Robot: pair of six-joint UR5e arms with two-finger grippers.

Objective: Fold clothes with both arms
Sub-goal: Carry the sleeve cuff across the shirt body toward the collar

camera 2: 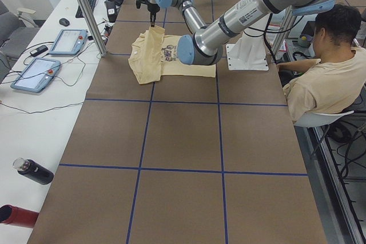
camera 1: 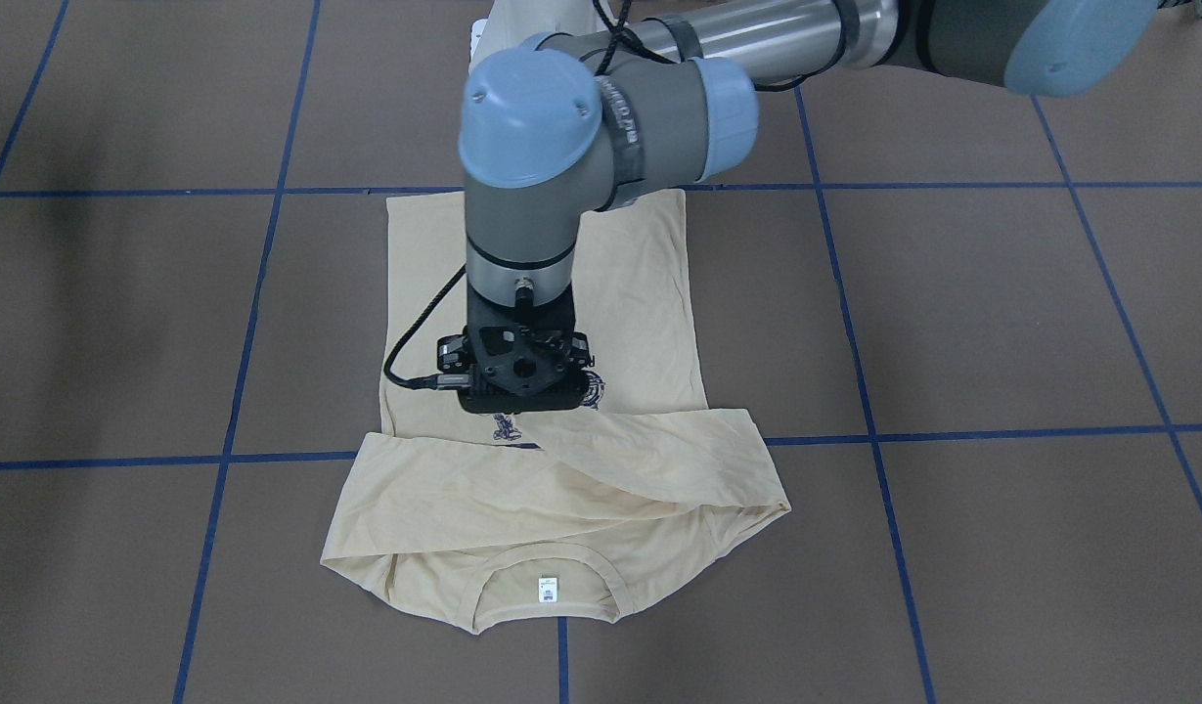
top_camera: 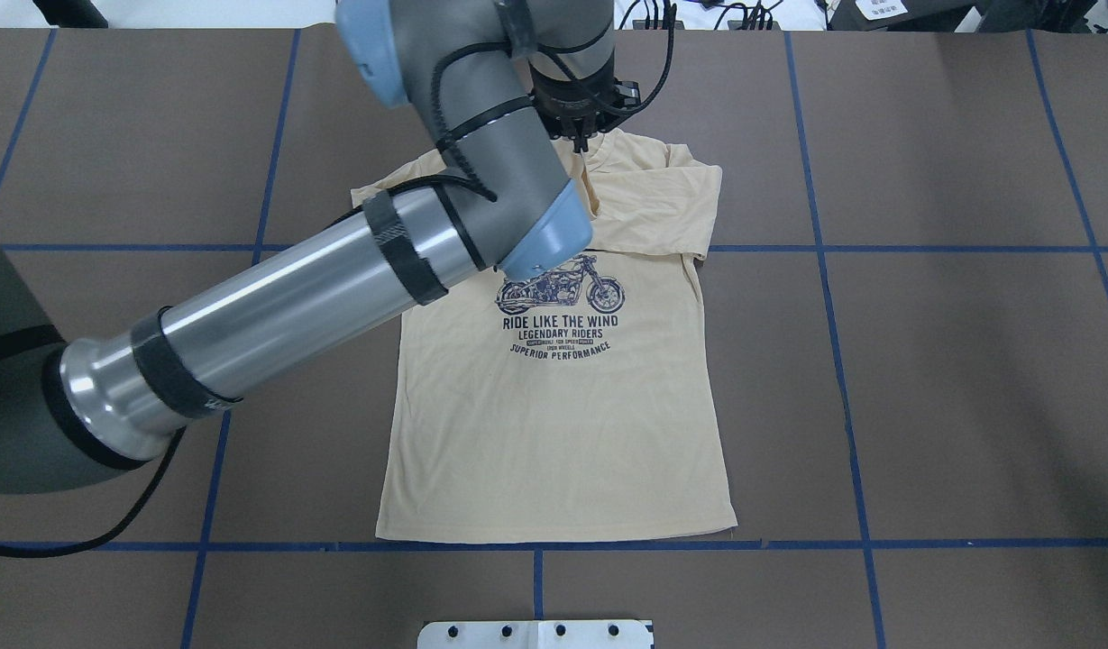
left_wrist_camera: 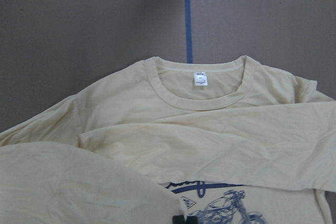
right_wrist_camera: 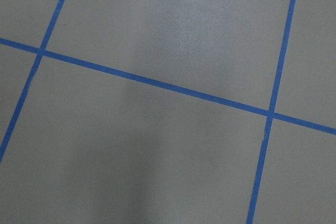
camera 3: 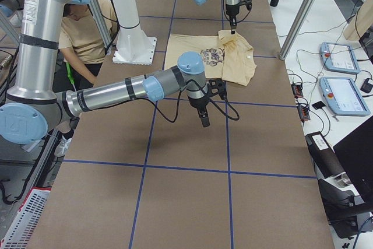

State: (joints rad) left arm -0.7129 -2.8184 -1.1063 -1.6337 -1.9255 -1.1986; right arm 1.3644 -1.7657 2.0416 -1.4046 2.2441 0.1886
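Note:
The cream-yellow T-shirt [top_camera: 554, 433] lies flat on the brown table, motorcycle print [top_camera: 561, 320] up. Its sleeves are folded across the chest at the far end. The neck label [camera 1: 548, 588] shows in the front view and in the left wrist view [left_wrist_camera: 200, 78]. My left gripper [top_camera: 581, 142] points down over the folded sleeves near the collar. Its fingers look pinched together on a raised fold of the shirt [camera 3: 233, 65]; that fold fills the lower left of the left wrist view [left_wrist_camera: 79, 187]. My right gripper [camera 3: 204, 122] hangs above bare table to the shirt's right; I cannot tell whether it is open or shut.
Blue tape lines [right_wrist_camera: 157, 82] grid the table. The white pedestal base [top_camera: 535, 634] stands at the near edge. A seated operator [camera 2: 326, 78] is beside it. Two control tablets [camera 2: 68, 41], a black bottle [camera 2: 34, 171] and a red one [camera 2: 14, 214] lie on the white side bench.

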